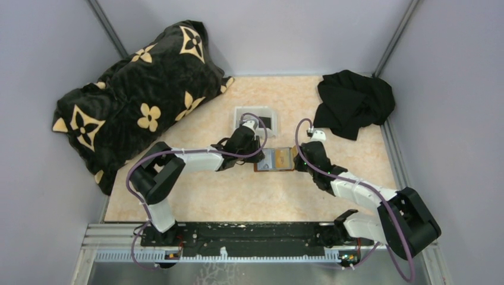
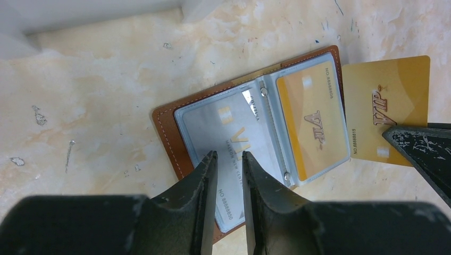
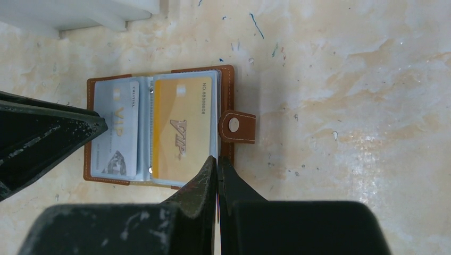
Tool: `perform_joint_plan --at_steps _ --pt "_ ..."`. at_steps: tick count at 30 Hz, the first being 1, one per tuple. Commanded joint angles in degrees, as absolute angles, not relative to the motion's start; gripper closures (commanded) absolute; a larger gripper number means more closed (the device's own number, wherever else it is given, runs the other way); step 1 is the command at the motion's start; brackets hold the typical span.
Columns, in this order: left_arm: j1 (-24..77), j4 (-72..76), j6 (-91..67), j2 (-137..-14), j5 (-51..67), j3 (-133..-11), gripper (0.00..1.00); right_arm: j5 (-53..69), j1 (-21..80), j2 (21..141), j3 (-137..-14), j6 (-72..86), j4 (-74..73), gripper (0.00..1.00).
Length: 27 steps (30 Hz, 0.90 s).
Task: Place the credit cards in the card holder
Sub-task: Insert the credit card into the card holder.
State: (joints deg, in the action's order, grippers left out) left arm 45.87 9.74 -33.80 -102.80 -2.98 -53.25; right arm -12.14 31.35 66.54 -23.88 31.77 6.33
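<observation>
Reddish-brown leather with pale stitching forms the card holder (image 1: 274,160), a flat bifold lying open in the middle of a peach, marble-patterned counter (image 1: 238,202), between the two arms. Its inner faces carry clear, glossy plastic sleeves fixed with small metal rivets, and a rounded strap with a silver snap (image 3: 234,125) sticks out from one long edge. One sleeve holds a grey-silver card (image 2: 228,125); the sleeve beside it holds a gold card (image 2: 314,125) with VIP lettering. The left tool (image 2: 228,155) hangs right over the grey-silver card, its two dark, scuffed, wedge-shaped fingers a narrow slit apart with nothing between them; whether they touch the sleeve cannot be told. The right tool (image 3: 218,162) sits at the strap edge of the holder, its fingers pressed together on a second gold card (image 2: 385,101), a thin stiff rectangle gripped by one corner just beside the holder's edge. Just behind the holder sits a white rectangular plastic tray (image 1: 241,113). A black plush pillow (image 1: 136,101) with tan flower shapes lies at the far left, and a crumpled black cloth (image 1: 353,104) at the far right.
</observation>
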Motion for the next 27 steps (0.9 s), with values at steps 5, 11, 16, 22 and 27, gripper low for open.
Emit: perform_joint_plan --at_steps 5,11,16,22,27 --pt "46.56 6.42 -33.77 -104.29 -3.95 -53.98 0.7 -10.25 30.25 66.59 -23.17 33.36 10.94 1.0" --pt "46.83 6.09 -33.75 -104.58 -4.04 -54.38 0.7 -9.72 30.15 66.3 -23.11 33.65 11.1 1.0" --pt "47.02 5.67 -33.5 -104.71 -4.3 -54.66 0.7 -9.8 30.06 64.67 -23.65 33.59 10.17 1.0" --pt "47.07 5.45 -33.4 -104.93 -4.36 -54.89 0.7 -9.2 30.05 64.24 -24.42 33.53 9.73 1.0" --pt "47.1 5.22 -33.44 -104.87 -4.53 -54.84 0.7 -8.08 30.06 65.1 -24.52 33.99 10.77 1.0"
